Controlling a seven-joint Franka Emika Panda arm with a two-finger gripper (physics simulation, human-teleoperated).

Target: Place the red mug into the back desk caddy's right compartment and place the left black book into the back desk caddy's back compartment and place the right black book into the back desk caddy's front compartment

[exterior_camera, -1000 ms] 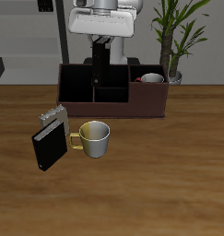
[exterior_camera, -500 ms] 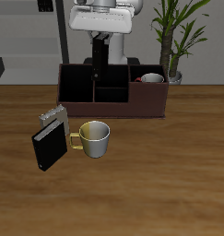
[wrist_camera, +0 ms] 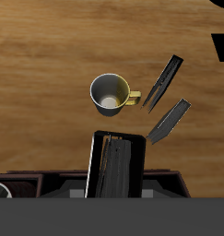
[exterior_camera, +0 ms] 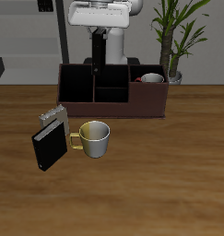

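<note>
On the wooden table (exterior_camera: 159,184), back desk caddy (exterior_camera: 146,103) before a potted plant (exterior_camera: 174,32); gripper (exterior_camera: 100,57) finger state indiscernible.

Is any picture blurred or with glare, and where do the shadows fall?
Exterior view: sharp, even soft light, no glare; the pale mug and the black book cast only faint shadows on the table; the caddy's compartments look dark. Wrist view: also sharp; a flat grey band covers one edge, and the claw itself is not clearly visible.
</note>
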